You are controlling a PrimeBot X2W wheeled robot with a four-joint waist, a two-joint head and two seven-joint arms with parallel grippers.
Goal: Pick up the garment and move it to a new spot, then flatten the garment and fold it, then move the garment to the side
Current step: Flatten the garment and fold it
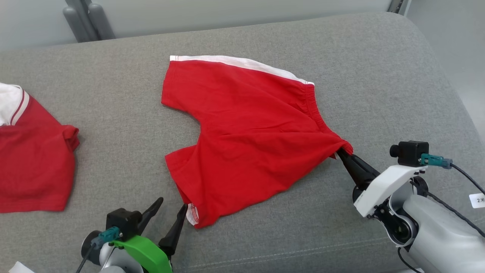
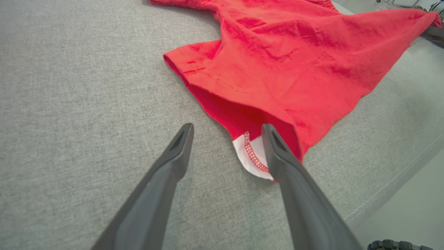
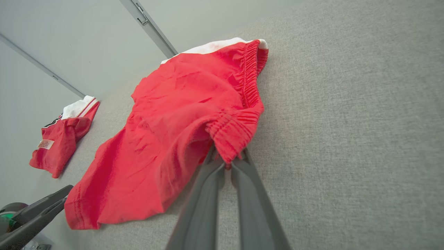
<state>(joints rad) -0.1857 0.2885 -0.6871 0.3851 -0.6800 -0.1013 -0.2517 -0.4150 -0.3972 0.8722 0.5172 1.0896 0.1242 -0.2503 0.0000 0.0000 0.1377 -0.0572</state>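
Observation:
The garment, a pair of red shorts (image 1: pixel 246 129) with a white side stripe, lies spread on the grey cushion (image 1: pixel 113 125). My right gripper (image 1: pixel 340 152) is shut on the corner of the elastic waistband (image 3: pixel 232 135), which is bunched and pulled slightly up off the cushion; the right wrist view shows this gripper (image 3: pixel 228 160) pinching the cloth. My left gripper (image 1: pixel 172 203) stands open at the near leg hem. In the left wrist view its right finger (image 2: pixel 277 152) lies against the turned-up white hem corner (image 2: pixel 251 156), and the other finger rests over bare cushion.
A second red and white garment (image 1: pixel 34 163) lies at the cushion's left edge. The cushion's front seam (image 1: pixel 303 252) runs close to both arms. Grey posts (image 1: pixel 87 19) stand behind the far left corner. Bare cushion stretches to the right of the shorts.

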